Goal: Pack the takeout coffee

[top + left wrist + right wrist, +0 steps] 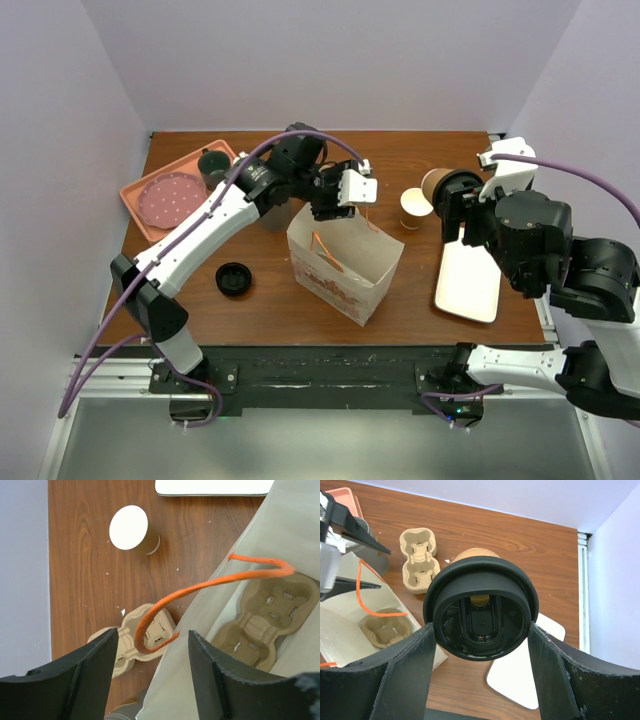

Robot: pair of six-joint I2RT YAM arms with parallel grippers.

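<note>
The takeout coffee (481, 612), a tan-brown cup (436, 182) with a black lid, hangs tilted above the table's right back. My right gripper (481, 627) is shut on it, a finger on each side of the lid (458, 190). A white paper bag (345, 262) stands open at the table's middle, with a cardboard cup carrier (265, 625) lying inside it. My left gripper (152, 635) is open over the bag's far rim (335, 205). The bag's wall and orange handle (200, 586) lie between its fingers.
A second carrier (135, 640) lies on the table behind the bag. A small tan cup with a white top (413, 207) stands beside the held cup. A white tray (468, 280) lies at right, a loose black lid (233, 279) at left, and a pink tray (135, 195) with a dark mug (213, 165) at back left.
</note>
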